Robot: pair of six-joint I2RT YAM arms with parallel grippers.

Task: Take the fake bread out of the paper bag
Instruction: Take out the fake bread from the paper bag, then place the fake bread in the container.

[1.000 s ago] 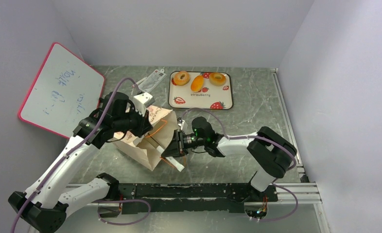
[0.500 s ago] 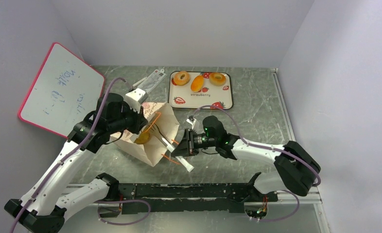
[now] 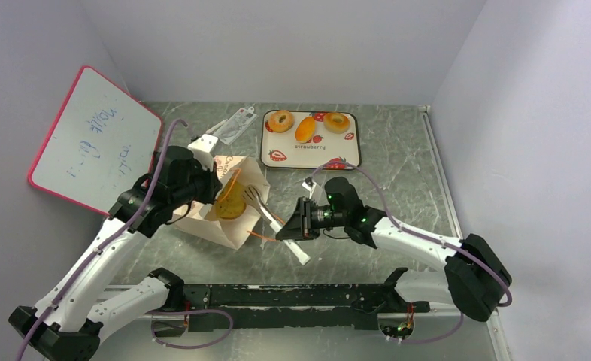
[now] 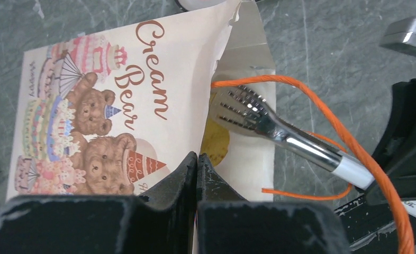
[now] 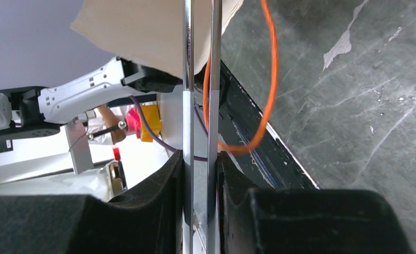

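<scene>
Left gripper [image 4: 197, 160] is pinched fully shut on the rim of the paper bag [image 4: 116, 100], which lies on its side left of centre with its mouth facing right. Right gripper [image 5: 199, 159] is partly closed around the metal tongs [image 4: 264, 120]. I see their forked tips at the bag's mouth, right by one fake bread [image 3: 230, 204] just inside. Three more pastries [image 3: 305, 129] sit on the strawberry tray [image 3: 350, 150] at the far side.
</scene>
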